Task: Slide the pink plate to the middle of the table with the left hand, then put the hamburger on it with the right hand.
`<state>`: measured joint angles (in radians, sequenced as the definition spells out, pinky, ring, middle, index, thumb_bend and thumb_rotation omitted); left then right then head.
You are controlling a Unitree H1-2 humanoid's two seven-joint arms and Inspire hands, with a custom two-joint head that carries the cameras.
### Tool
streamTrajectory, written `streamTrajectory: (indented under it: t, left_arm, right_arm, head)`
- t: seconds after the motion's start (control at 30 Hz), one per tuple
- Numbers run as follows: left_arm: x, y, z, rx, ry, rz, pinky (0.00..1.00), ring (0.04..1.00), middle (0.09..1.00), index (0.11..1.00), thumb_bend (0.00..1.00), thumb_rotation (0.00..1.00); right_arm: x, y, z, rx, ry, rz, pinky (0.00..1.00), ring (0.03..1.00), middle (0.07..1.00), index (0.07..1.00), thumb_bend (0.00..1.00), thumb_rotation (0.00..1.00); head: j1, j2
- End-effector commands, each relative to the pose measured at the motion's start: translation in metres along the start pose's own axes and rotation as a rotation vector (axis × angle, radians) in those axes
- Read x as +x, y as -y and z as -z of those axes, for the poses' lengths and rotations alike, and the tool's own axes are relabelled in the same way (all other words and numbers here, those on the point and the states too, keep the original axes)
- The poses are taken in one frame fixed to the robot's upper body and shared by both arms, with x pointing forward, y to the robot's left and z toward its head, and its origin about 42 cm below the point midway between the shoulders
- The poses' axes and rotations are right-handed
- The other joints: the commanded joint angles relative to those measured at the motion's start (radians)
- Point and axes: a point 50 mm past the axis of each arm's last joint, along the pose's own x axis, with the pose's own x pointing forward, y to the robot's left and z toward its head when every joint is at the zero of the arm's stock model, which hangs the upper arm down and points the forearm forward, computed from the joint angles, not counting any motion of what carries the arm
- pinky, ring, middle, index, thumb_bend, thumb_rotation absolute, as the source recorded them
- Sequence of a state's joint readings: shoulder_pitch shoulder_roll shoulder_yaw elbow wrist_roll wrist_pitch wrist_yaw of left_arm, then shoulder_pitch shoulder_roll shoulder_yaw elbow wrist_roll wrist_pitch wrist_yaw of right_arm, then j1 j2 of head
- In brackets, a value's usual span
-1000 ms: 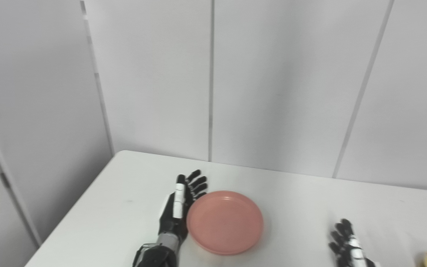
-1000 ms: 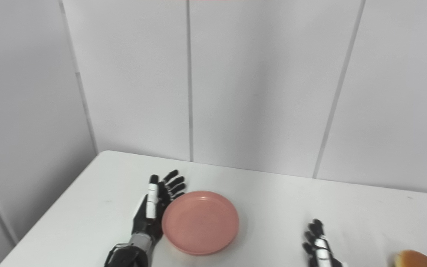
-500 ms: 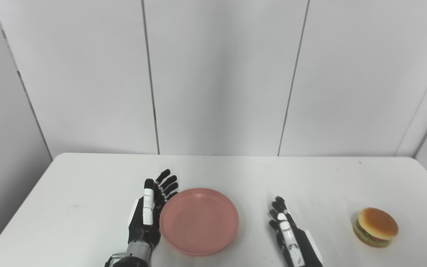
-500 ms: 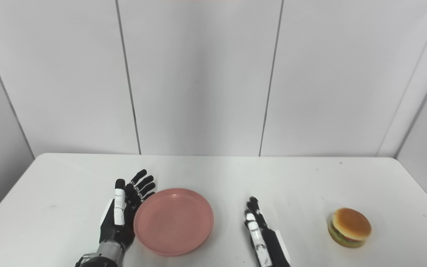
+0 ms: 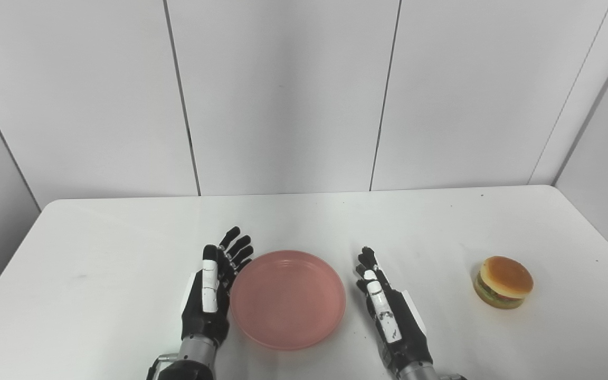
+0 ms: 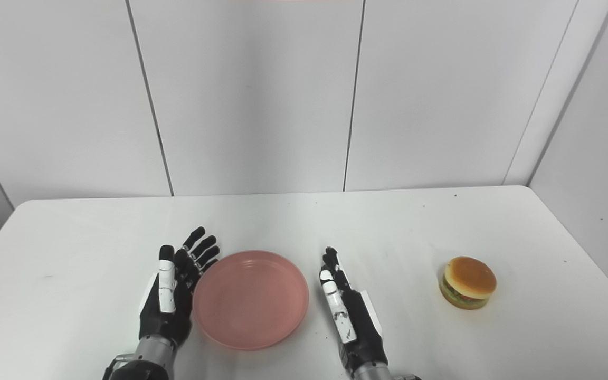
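Left hand empty, fingers spread, edge against the pink plate's left rim; right hand flat, empty, fingers straight, just right of plate; hamburger sits far right on white table, no readable writing anywhere

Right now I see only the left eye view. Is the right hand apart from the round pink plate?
Observer: Yes. The right eye view shows a narrow strip of white table between the open right hand and the round pink plate.
Operator: Is there room to the right of the small tan-bun hamburger?
Observer: Yes. That view shows bare table between the hamburger and the table's right edge, further toward the robot than your view reaches.
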<state>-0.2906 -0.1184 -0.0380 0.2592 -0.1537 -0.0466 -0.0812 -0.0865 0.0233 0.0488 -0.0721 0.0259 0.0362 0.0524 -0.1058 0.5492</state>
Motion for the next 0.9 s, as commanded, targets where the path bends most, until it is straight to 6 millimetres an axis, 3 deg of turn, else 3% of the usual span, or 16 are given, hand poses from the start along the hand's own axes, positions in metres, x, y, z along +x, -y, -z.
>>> streamTrajectory:
  t: [0.0,0.17,0.37,0.43,0.57,0.63,0.73,0.77,0.87]
  left_arm:
    - [-0.013,0.003,0.021,-0.025,-0.099,-0.016,0.91,0.915,0.901,0.894,0.87,1.00]
    - [-0.017,0.009,0.025,-0.031,-0.095,-0.014,0.92,0.926,0.916,0.910,0.87,1.00]
    - [-0.019,0.010,0.030,-0.026,-0.095,-0.030,0.93,0.923,0.912,0.909,0.86,1.00]
    - [-0.020,0.009,0.031,-0.022,-0.088,-0.032,0.94,0.925,0.915,0.909,0.85,1.00]
    - [-0.022,0.009,0.033,-0.021,-0.071,-0.043,0.95,0.938,0.932,0.923,0.84,1.00]
    - [-0.022,0.008,0.033,-0.025,-0.068,-0.048,0.96,0.941,0.940,0.930,0.83,1.00]
    - [-0.023,0.007,0.033,-0.019,-0.067,-0.061,0.96,0.940,0.940,0.930,0.82,1.00]
    - [-0.023,0.006,0.034,-0.014,-0.067,-0.063,0.95,0.938,0.940,0.930,0.82,1.00]
    - [-0.023,0.003,0.033,-0.001,-0.066,-0.059,0.95,0.941,0.942,0.934,0.82,1.00]
  right_arm:
    - [0.013,0.000,-0.023,-0.005,0.126,0.003,1.00,0.999,1.000,1.000,0.56,0.92]
    - [0.021,0.018,-0.040,-0.108,0.181,0.002,1.00,1.000,1.000,1.000,0.57,0.91]
    - [0.036,0.061,-0.080,-0.286,0.219,-0.058,0.99,0.974,0.958,0.967,0.70,0.76]
    - [0.042,0.083,-0.100,-0.401,0.244,-0.091,0.93,0.946,0.944,0.959,0.69,0.68]
    - [0.043,0.120,-0.139,-0.628,0.258,-0.110,0.82,0.858,0.881,0.919,0.75,0.65]
    - [0.045,0.133,-0.154,-0.692,0.233,-0.101,0.85,0.887,0.883,0.913,0.76,0.48]
    - [0.049,0.149,-0.174,-0.874,0.161,-0.075,0.88,0.922,0.892,0.882,0.78,0.38]
    - [0.050,0.155,-0.178,-0.906,0.150,-0.072,0.88,0.929,0.901,0.879,0.79,0.40]
    - [0.054,0.172,-0.188,-0.974,0.124,-0.067,0.82,0.898,0.910,0.867,0.83,0.32]
  head:
    - [0.003,-0.001]
    - [0.000,-0.005]
    - [-0.014,-0.011]
    - [-0.027,-0.012]
    - [-0.056,-0.012]
    - [-0.073,-0.015]
    - [-0.108,-0.023]
    - [-0.122,-0.024]
    - [-0.147,-0.029]
